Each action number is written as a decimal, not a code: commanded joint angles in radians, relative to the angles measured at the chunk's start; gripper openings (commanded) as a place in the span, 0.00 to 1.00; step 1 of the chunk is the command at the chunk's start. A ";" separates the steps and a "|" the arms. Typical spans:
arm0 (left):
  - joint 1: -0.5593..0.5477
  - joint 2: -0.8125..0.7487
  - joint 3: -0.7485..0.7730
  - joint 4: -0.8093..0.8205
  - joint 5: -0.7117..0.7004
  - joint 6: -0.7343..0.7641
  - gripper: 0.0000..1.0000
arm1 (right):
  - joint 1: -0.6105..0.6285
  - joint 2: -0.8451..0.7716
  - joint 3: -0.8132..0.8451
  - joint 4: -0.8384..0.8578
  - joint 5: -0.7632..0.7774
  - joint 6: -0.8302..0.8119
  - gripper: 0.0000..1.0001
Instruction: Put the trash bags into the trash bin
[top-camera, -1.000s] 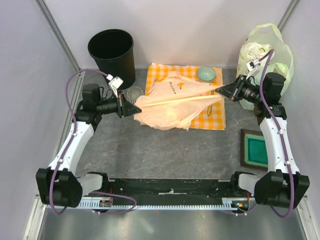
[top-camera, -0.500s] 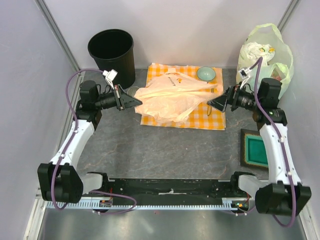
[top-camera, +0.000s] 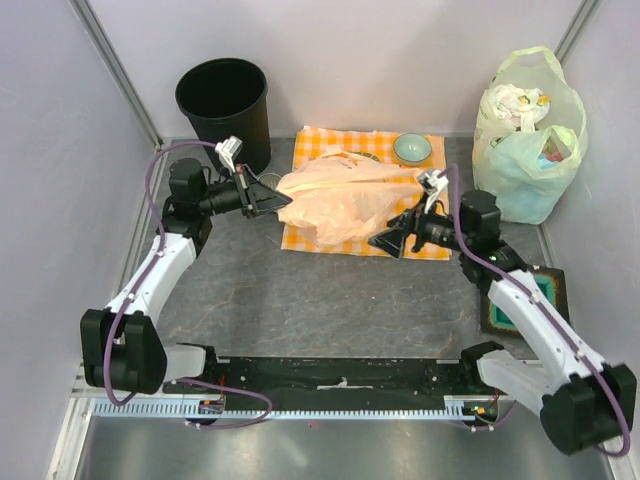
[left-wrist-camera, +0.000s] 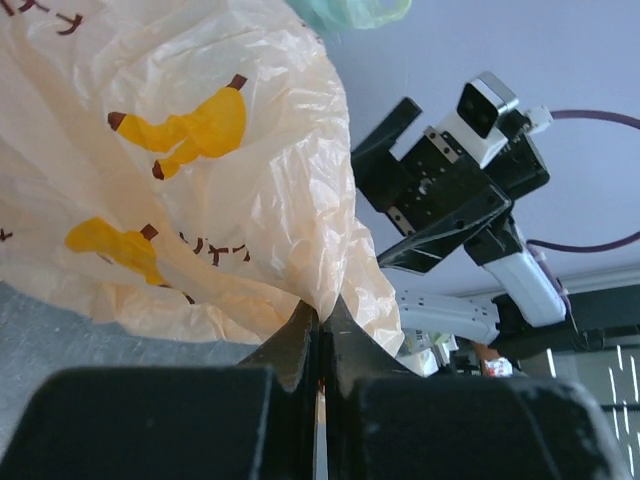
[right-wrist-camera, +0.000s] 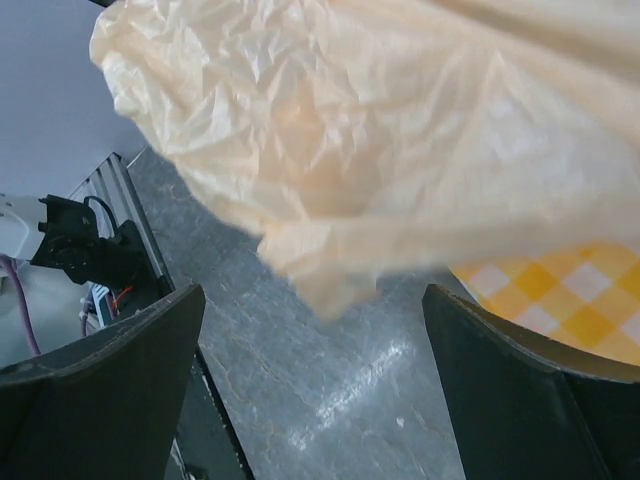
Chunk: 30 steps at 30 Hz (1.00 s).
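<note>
Grey stone-look bench (top-camera: 300, 300) sits between pale walls. An orange-and-white checked cloth (top-camera: 428, 238) lies on it. The thin, crinkly peach-orange plastic bag (top-camera: 345, 190) is bunched up over the cloth. The left end effector (top-camera: 286, 201) squeezes tight on the bag's left edge. The right end effector (top-camera: 376, 243) is by the bag's lower right side, its fingers wide apart, holding nothing. The round black plastic bin (top-camera: 225, 100) stands at the far left, and the bag is not in it.

Can't see cloth (top-camera: 318, 142) middle under bag (top-camera: 345, 195), most of tray (top-camera: 548, 288) behind right arm (top-camera: 530, 320), bag edges past wrist-view frames.
</note>
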 joint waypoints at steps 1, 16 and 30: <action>-0.035 -0.005 0.018 0.095 0.051 -0.079 0.02 | 0.135 0.089 0.020 0.337 0.087 0.073 0.98; 0.110 -0.061 0.119 -0.051 0.034 0.008 0.02 | -0.082 -0.008 0.115 -0.216 0.021 -0.233 0.00; 0.018 -0.083 0.118 -0.083 -0.043 -0.010 0.02 | 0.046 0.101 0.560 -0.556 0.057 -0.518 0.92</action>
